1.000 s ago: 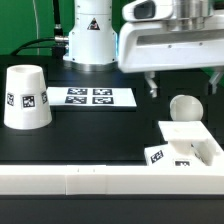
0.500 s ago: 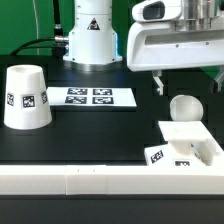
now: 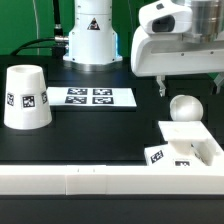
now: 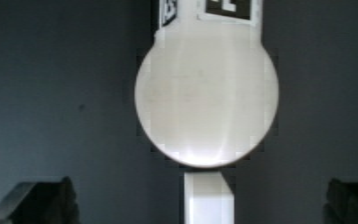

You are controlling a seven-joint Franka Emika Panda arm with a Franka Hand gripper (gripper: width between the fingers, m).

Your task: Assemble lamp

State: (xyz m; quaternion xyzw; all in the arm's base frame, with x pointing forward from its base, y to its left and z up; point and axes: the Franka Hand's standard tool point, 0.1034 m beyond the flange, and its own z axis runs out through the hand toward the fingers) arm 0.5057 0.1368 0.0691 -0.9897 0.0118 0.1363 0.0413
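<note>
Gripper [image 3: 190, 86], my two-finger tool, hangs released over the black table [image 3: 100, 130]. Its jaws are spread wide with nothing between them. In the wrist view both dark fingertips [image 4: 34, 200] stand clear of the white part below, one to each side. Nearest the exterior camera runs a long white rail [image 3: 80, 180]. The flat square white plastic base [image 3: 195, 140] sits against it at the exterior view's right, one tag facing the camera. Just behind the base lies the white ball-shaped plastic bulb [image 3: 184, 108], on the table and directly under my open fingers; I cannot tell whether it touches the base. Well apart, at the exterior view's left, stands the large tapered white cup-like shade [image 3: 25, 97], mouth down, tag outward. Beyond it lie the marker board [image 3: 92, 97] and, farthest, the arm's white pedestal [image 3: 92, 35]. Handling estimate: the bulb looks light, rigid and smooth. A round ball will likely roll or squirt out under an off-centre pinch. Best hold is square across the widest line of the ball, or on the short tagged neck [image 4: 211, 12], closing slowly.
</note>
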